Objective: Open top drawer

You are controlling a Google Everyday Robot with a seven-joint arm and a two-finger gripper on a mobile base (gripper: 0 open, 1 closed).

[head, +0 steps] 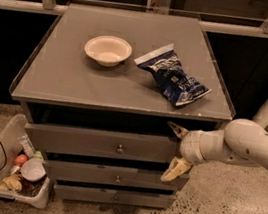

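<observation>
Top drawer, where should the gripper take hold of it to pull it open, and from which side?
Probably the top edge of the top drawer at its right end, coming in from the right side: the open gap above it offers a hold. The gripper is at the drawer's right end, jaws spread.

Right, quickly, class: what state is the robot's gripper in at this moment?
Gripper: jaws open, holding nothing, at the right end of the top drawer.
</observation>
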